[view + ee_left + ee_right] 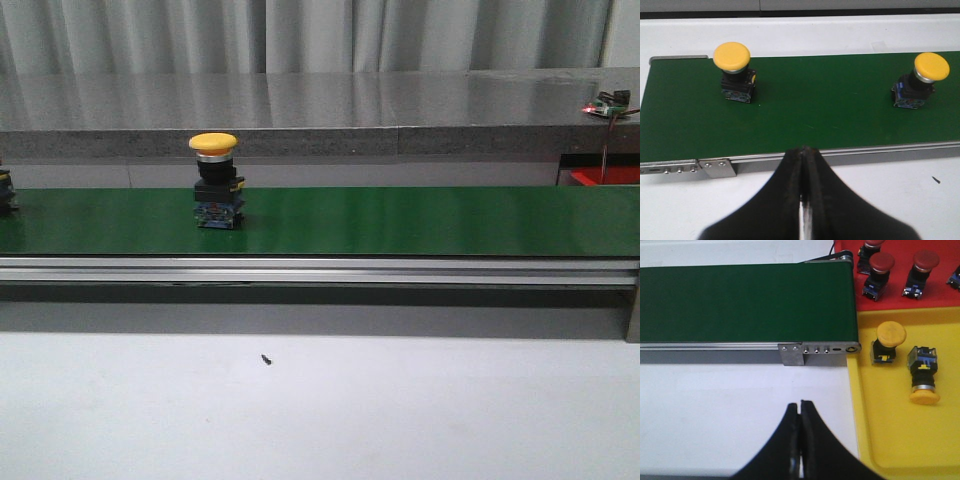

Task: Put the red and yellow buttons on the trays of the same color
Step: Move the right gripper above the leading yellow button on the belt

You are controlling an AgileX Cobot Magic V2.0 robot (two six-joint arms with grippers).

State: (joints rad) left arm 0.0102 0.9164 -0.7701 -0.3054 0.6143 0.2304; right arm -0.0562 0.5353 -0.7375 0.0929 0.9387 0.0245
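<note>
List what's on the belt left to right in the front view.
Partly cut-off button at the left edge → upright yellow button → bare green belt out to the right edge. Past the belt's right end, a sliver of red tray.

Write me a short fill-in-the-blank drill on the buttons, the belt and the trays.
1. The two buttons on the green belt have ____ caps.
2. In the right wrist view, the yellow tray holds ____ buttons.
3. The left gripper is ____.
4. The buttons on the red tray have ____ caps.

Missing words: yellow; two; shut; red
</note>
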